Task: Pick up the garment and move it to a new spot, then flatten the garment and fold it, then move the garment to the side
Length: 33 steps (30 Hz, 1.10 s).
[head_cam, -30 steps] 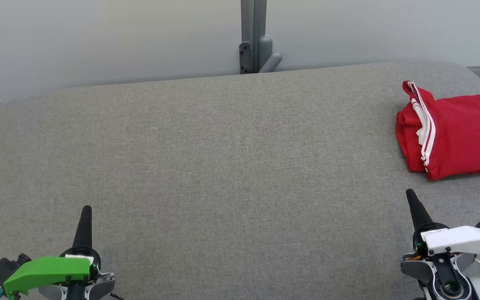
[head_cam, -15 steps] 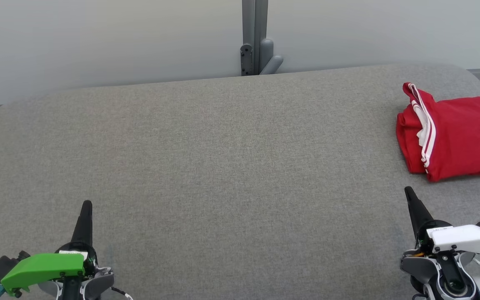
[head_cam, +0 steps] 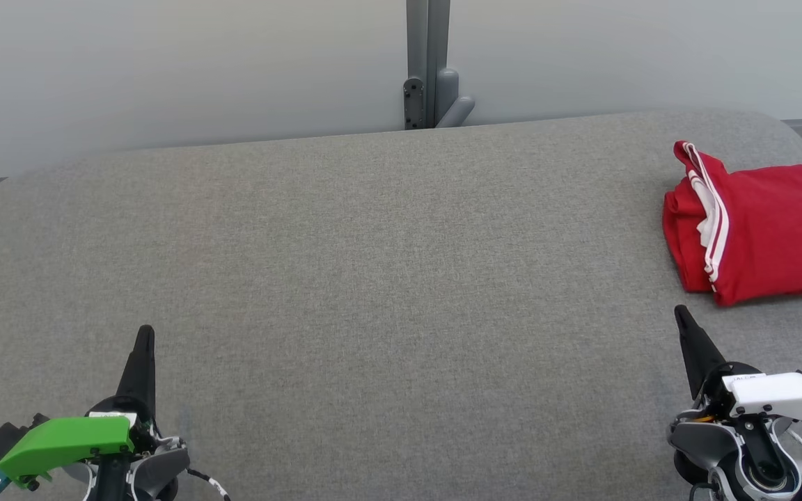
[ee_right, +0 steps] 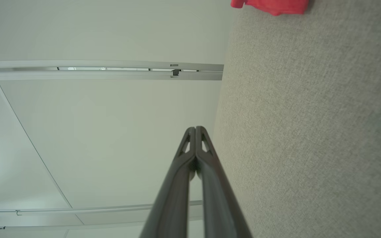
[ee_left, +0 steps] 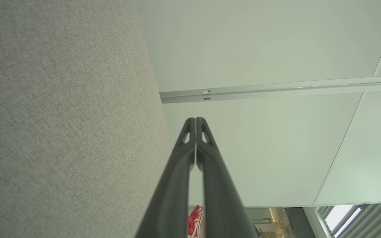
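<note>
Garment (head_cam: 756,233) is lying folded at the right edge of the head frame, on the grey padded surface (head_cam: 373,278), with white stripes showing along its left fold. Left gripper (head_cam: 144,332) is sitting lower left and right gripper (head_cam: 680,310) lower right, both with fingers pressed together and carrying nothing. The right tip is pointing just below the garment, not touching. I'm reading this as side placement done, arms parking. To do it well, I'm suggesting keeping the right tip clear of the near fold to avoid snagging.

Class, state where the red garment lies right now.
In the head view the red garment lies at the far right edge of the grey surface, just beyond the right gripper.
</note>
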Motion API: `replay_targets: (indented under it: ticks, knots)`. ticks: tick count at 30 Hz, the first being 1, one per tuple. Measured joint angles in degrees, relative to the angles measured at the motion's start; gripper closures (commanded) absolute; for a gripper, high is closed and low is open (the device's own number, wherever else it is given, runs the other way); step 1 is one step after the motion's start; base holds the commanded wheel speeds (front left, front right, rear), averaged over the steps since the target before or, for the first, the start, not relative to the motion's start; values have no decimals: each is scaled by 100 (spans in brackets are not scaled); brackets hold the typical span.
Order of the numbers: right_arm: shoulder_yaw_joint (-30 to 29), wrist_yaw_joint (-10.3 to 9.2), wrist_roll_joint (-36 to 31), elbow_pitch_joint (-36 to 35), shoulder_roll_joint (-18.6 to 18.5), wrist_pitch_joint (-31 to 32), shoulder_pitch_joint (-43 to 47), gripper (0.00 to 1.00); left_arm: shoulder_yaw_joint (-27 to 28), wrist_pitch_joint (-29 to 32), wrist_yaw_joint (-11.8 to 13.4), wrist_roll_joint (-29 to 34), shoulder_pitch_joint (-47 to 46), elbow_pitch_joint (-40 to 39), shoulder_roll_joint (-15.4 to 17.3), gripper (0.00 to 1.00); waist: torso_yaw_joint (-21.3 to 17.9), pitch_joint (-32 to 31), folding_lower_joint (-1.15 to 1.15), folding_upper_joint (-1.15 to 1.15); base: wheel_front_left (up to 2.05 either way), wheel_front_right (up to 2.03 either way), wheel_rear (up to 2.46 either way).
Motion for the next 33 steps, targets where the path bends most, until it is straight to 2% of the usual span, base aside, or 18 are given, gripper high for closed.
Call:
replay_targets:
  ticks: [9, 33]
  knots:
    - [-5, 0, 422, -19, -5, 102, -15, 100, 10, 99, -2, -354, -53, 0, 4, 100, 13, -28, 0, 0, 0, 0, 0]
    - [-5, 0, 434, -22, -7, 104, -17, 100, 11, 99, -2, -365, -64, 0, 5, 100, 13, -28, 0, 0, 0, 0, 0]
